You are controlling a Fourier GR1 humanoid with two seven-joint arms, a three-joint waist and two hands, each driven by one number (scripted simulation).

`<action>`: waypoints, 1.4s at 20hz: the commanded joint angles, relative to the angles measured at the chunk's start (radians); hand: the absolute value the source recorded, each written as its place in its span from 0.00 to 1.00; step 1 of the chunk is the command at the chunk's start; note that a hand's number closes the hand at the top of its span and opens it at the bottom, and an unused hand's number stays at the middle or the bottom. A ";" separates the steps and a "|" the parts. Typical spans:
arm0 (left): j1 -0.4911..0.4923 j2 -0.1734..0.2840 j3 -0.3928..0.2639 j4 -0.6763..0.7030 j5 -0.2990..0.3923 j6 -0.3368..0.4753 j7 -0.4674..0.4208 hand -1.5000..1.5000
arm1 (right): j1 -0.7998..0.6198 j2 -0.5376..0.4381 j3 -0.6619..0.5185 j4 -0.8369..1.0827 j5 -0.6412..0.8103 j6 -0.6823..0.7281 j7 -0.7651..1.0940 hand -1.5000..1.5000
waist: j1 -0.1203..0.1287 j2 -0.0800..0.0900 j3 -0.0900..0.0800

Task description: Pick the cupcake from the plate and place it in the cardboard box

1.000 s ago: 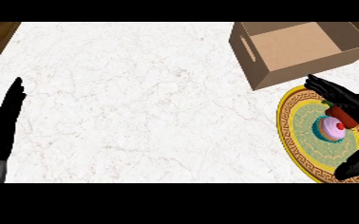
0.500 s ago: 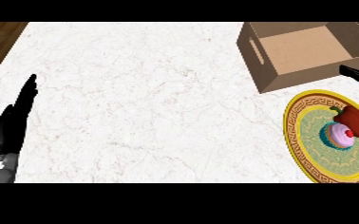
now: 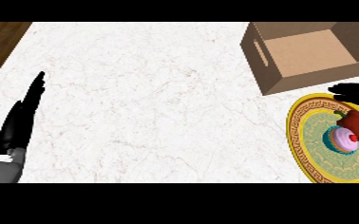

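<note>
Broad white marble counter top (image 3: pixel 154 104) bare across middle: free passage. Open brown cardboard box (image 3: pixel 301 54) blocks upper right; round yellow-rimmed patterned plate (image 3: pixel 308 142) just below it, narrow gap between. Black left hand (image 3: pixel 21 118) stands at left edge.

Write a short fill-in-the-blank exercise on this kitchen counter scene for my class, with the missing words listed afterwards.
1. The cupcake sits on the ____, not yet in the box.
2. The cardboard box is open at the top and holds ____.
3. In the view the box lies ____ the plate.
4. The left hand rests with straight fingers at the view's ____ edge.

Missing words: plate; nothing; above; left
</note>
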 commanded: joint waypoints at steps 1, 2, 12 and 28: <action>-0.010 -0.018 -0.001 0.047 -0.016 0.000 -0.021 0.50 | -0.079 -0.004 0.094 0.095 0.129 0.070 -0.193 0.00 | -0.002 -0.003 -0.002; -0.022 -0.021 -0.018 0.002 -0.041 0.026 0.030 0.50 | -0.070 0.013 0.112 0.109 0.146 0.039 -0.217 0.00 | -0.011 -0.008 -0.001; 0.034 0.015 0.058 0.002 -0.003 -0.046 -0.023 0.50 | -0.211 0.130 0.198 0.318 0.271 -0.055 -0.254 0.00 | -0.026 -0.016 -0.003; -0.005 -0.071 0.054 0.075 -0.074 0.006 -0.012 0.50 | -0.205 0.148 0.270 0.275 0.232 -0.057 -0.323 0.00 | -0.062 -0.022 -0.005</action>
